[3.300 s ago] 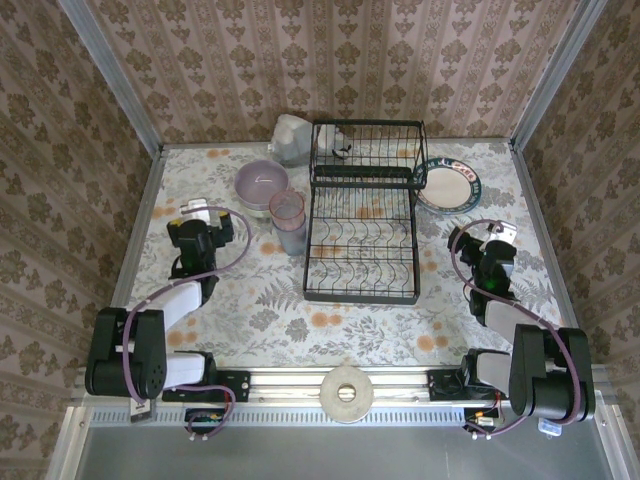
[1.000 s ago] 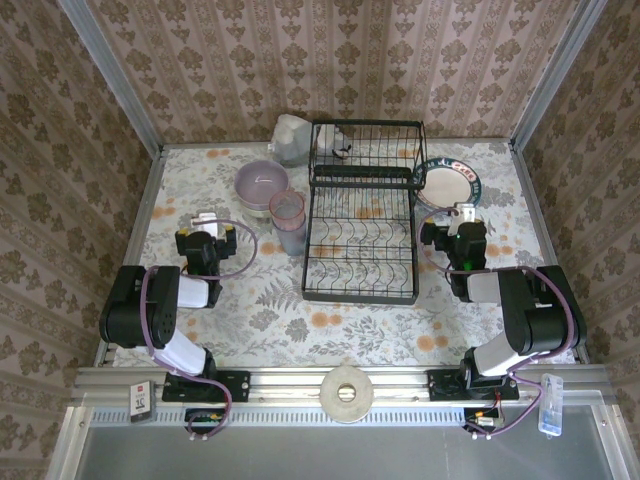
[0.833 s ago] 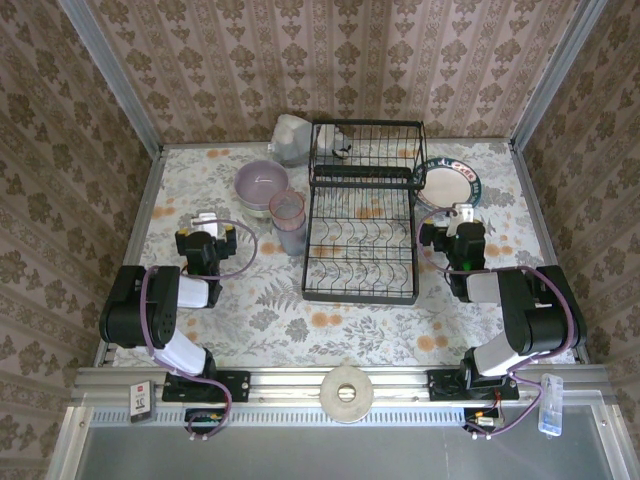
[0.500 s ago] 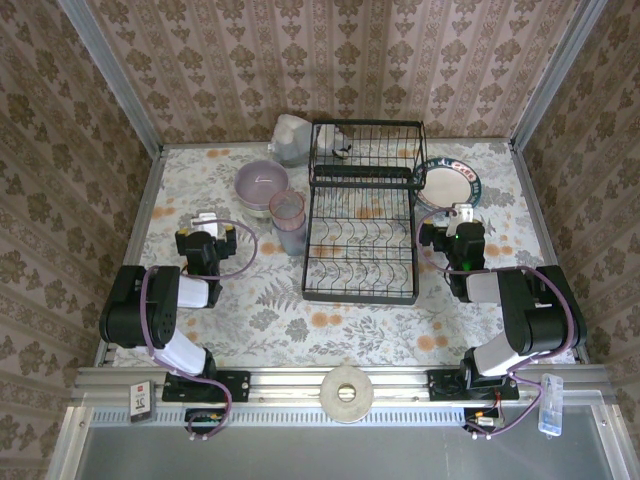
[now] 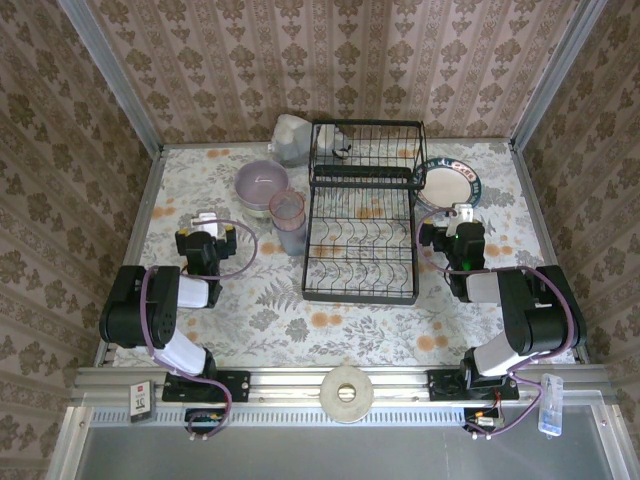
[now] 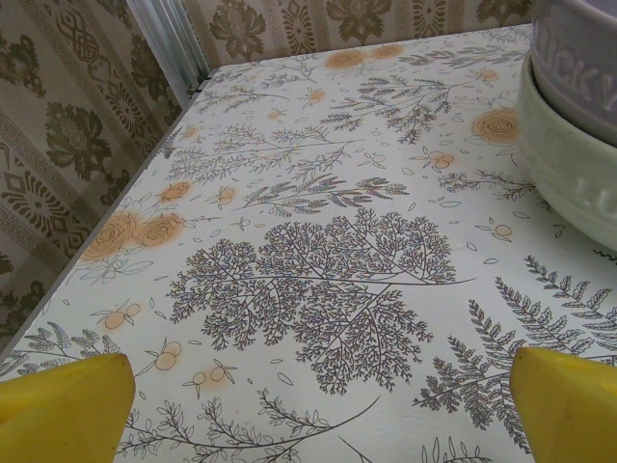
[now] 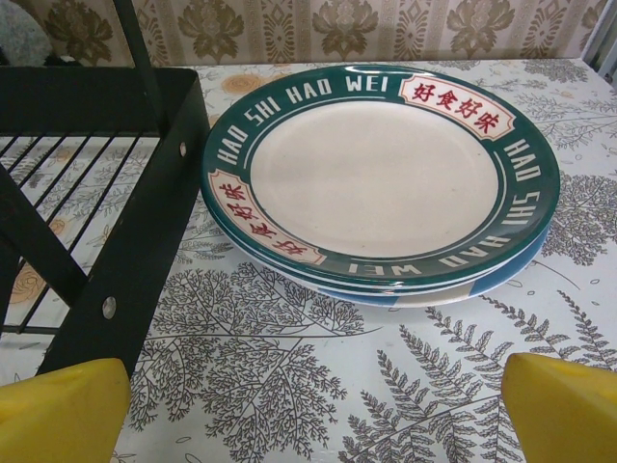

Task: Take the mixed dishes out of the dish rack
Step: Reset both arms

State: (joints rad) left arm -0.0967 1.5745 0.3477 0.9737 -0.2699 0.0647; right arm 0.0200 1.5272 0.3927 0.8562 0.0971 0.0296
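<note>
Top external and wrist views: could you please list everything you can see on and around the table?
Rack: one, black wire, table centre.
Small item: one, whitish, rack's upper tier; too small to identify.
Plates: two, stacked right of rack; green-rimmed white plate on blue-striped plate.
Bowls: two, left of rack; lavender bowl nested in pale green bowl.
Tumblers: two, by rack's left side; pink tumbler apparently nested in grey-blue tumbler.
Lumpy object: one, grey-white, far side, left of rack.
Ring: one, white, near rail.
Table: one, floral top.
Left arm: black, jaws open.
Right arm: black, jaws open.
</note>
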